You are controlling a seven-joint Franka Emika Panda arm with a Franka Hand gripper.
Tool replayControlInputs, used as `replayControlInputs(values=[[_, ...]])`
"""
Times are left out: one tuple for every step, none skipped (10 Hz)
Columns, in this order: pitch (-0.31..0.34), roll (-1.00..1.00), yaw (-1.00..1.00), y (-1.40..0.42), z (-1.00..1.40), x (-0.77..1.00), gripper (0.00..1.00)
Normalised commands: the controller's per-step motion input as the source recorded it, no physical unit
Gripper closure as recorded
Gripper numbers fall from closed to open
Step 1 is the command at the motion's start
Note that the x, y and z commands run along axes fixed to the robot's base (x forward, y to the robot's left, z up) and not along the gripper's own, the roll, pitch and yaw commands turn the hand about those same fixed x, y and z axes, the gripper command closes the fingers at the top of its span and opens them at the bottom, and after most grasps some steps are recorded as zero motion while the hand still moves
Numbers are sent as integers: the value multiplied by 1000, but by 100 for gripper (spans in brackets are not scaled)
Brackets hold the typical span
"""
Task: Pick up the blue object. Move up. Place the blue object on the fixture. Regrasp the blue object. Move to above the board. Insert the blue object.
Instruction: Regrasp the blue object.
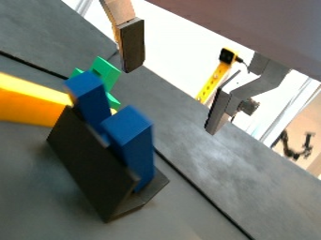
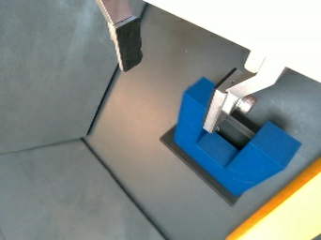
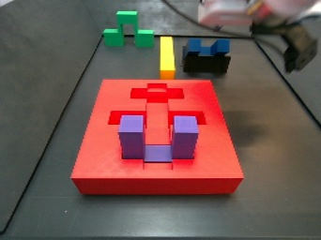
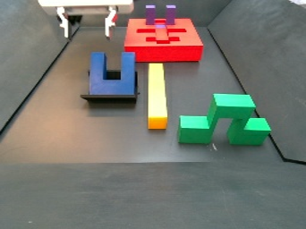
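Blue object rests on fixture, prongs up. Gripper hangs just behind, jaws open, empty.

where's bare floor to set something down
Free: the floor in front of the fixture and yellow bar, and left of the fixture. Crowded: fixture with blue object, bar, green piece, board. The gripper hangs open behind the fixture.
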Motion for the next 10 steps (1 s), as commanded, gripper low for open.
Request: replayControlInputs(values=[[137, 371, 123, -57, -463, 0, 0], [109, 220, 100, 0, -331, 0, 0], [57, 0, 74, 0, -200, 0, 0], [0, -17, 66, 0, -120, 0, 0], [0, 0, 0, 0, -23, 0, 0], [0, -357, 143, 360, -80, 0, 0], [20, -686, 120, 431, -60, 40, 0], [89, -1000, 60, 446, -123, 237, 0], [117, -706, 46, 297, -297, 209, 0], [117, -463, 0, 106, -363, 0, 0]])
